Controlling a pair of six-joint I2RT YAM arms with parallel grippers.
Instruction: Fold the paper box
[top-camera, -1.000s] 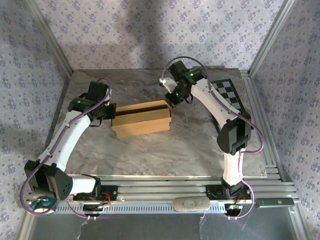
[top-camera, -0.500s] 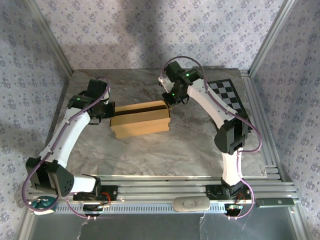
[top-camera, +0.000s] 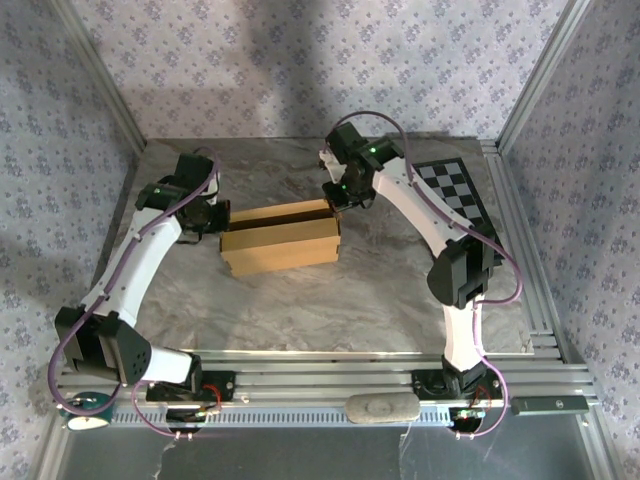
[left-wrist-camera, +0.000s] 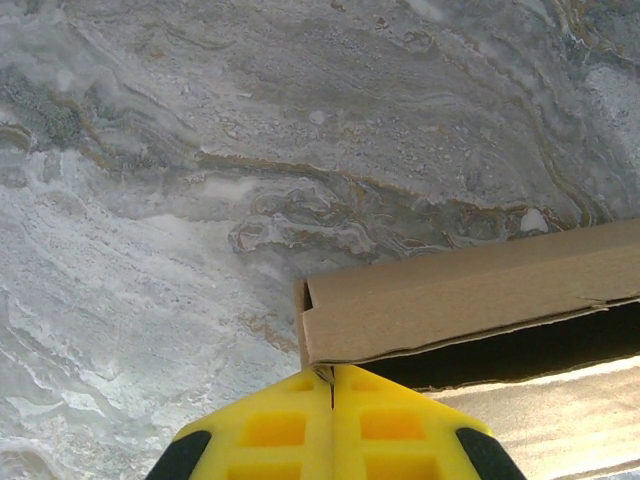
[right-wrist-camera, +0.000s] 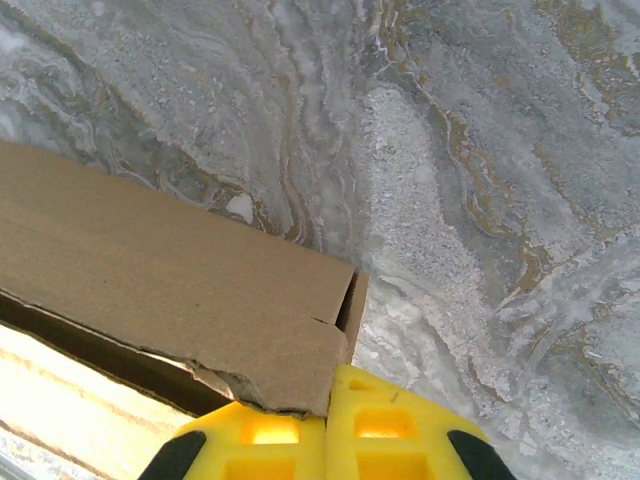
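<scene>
While closed, the left claw (left-wrist-camera: 332, 374) touches one end of the paper box (top-camera: 281, 240). The right claw (right-wrist-camera: 328, 396), also closed, touches the other.

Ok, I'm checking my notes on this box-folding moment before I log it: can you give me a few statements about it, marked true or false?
1. The left claw and right claw are both shut. True.
2. Each claw sits at one end of the paper box. True.
3. The box rests on the checkerboard. False: it lies on the marble table; the checkerboard is apart, far right.
4. The box's top is fully closed. False: a dark gap runs along its far edge.
</scene>
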